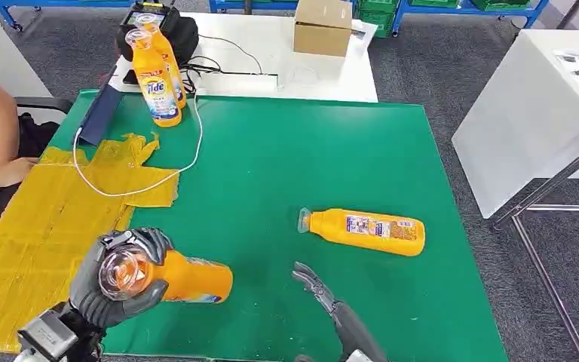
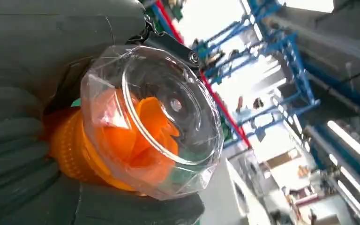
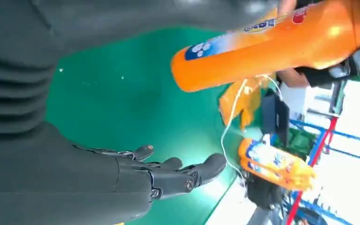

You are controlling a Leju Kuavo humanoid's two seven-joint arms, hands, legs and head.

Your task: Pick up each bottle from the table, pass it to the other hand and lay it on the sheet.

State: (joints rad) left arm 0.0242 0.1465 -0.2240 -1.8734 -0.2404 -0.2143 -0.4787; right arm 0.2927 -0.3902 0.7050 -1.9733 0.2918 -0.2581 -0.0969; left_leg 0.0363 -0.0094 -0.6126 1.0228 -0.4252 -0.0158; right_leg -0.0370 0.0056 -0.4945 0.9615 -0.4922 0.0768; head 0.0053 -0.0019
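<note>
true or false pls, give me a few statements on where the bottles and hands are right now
1. The left hand holds an orange detergent bottle. True.
2. The right hand also grips a bottle. False: it is open and holds nothing.
3. A second orange bottle lies on its side on the green table. True.
4. The two Tide bottles at the far edge lie flat. False: they stand upright.
5. The held bottle rests on the yellow sheet. False: the hand holds it beside the sheet.
</note>
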